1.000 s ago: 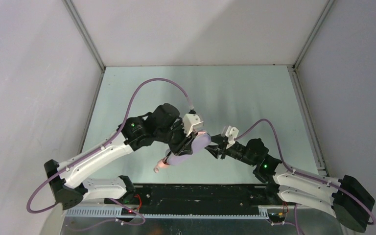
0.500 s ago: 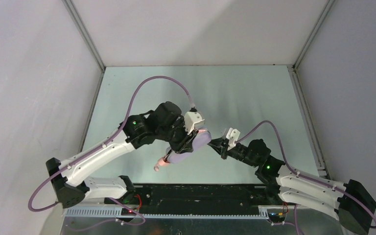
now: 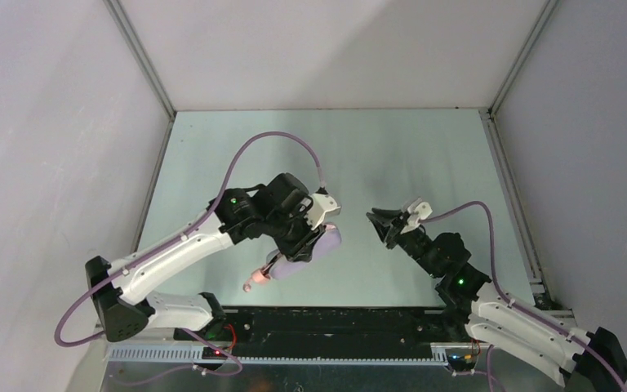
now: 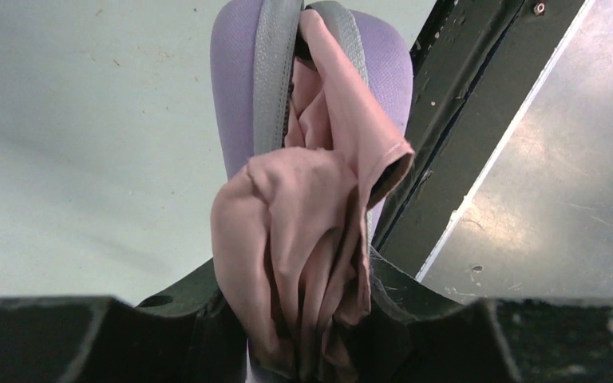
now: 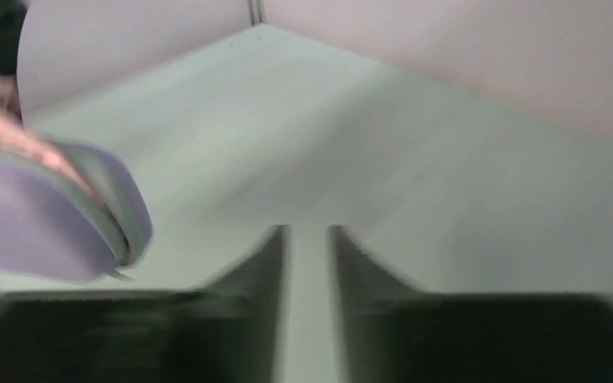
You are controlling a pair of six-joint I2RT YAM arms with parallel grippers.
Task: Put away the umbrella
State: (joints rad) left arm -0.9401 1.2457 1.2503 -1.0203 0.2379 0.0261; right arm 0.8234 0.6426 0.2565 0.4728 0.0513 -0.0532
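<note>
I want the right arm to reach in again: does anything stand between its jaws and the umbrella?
Nothing visible. Only bare table separates the right gripper from the umbrella, which sits bunched in the lilac case held by the left gripper.

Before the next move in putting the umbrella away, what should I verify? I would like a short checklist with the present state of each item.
1. Left pincer grips the pale lilac oblong hard case: ok.
2. Salmon-pink folding umbrella fully inside the case: not ok. Fabric bulges out of the opening, and the small pink handle sticks out.
3. Right pincer empty: ok. Its jaws stand a narrow gap apart with nothing between them.
4. Right pincer clear of the case: ok. In the top view it is apart from it.
5. Grey zip edge free of caught fabric: cannot tell.
</note>
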